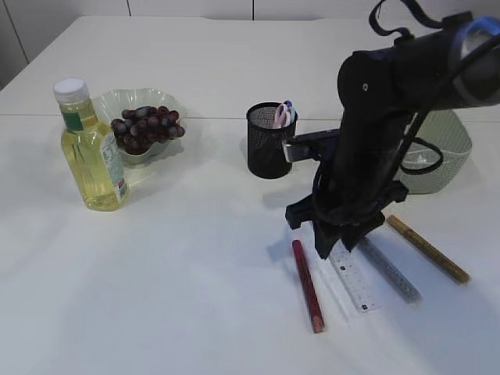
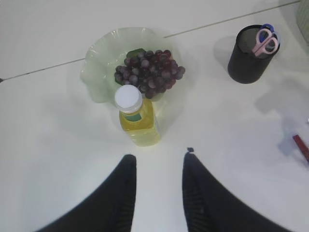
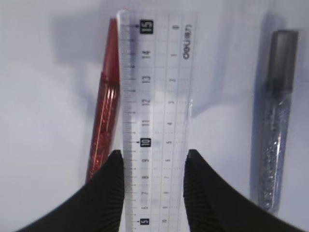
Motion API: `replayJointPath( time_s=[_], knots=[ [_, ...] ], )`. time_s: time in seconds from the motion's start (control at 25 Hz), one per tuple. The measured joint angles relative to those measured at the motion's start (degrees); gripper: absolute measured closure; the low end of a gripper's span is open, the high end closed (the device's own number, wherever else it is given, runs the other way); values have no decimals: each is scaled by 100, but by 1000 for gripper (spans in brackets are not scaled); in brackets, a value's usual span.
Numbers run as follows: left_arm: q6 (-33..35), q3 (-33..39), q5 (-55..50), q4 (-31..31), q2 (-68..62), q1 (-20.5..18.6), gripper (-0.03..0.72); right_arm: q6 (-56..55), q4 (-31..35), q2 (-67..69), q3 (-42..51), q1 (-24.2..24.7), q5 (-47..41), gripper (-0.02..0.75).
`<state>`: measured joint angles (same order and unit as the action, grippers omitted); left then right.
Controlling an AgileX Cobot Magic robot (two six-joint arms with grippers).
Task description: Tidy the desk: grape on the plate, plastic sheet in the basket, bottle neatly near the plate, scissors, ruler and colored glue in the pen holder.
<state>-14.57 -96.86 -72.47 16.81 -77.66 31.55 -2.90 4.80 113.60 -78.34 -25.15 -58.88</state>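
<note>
Yellow bottle (image 1: 90, 148) upright far left, grapes (image 1: 146, 126) on plate (image 1: 113, 101) behind; left gripper (image 2: 157, 166) apart, empty. Pen holder (image 1: 269, 142) centre. Right gripper (image 3: 153, 159) jaws either side of ruler (image 3: 154, 96), red glue (image 3: 104, 111) lying to its left. Risk: thin ruler slips, glue dragged.

Right gripper (image 3: 153, 166): its two dark fingers (image 3: 112, 181) bracket the middle of the transparent ruler (image 3: 155, 96), one against each long edge. Red glue stick (image 3: 105, 108) lies just left of the ruler, parallel. Silver glitter glue stick (image 3: 275, 121) lies well right of the ruler on the white tabletop (image 3: 43, 121).
</note>
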Motion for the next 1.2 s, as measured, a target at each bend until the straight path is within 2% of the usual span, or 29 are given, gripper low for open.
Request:
replayJointPath(
  time_s=[0.4,0.84,1.2],
  knots=[
    [0,0,0,-51,0,0,446,-50,-289,-931,684,0,1540,435],
    [0,0,0,-61,0,0,447,-50,-961,-1329,711,0,2872,435],
    [0,0,0,-50,0,0,447,-28,-1296,-1329,721,0,5150,435]
  ],
)
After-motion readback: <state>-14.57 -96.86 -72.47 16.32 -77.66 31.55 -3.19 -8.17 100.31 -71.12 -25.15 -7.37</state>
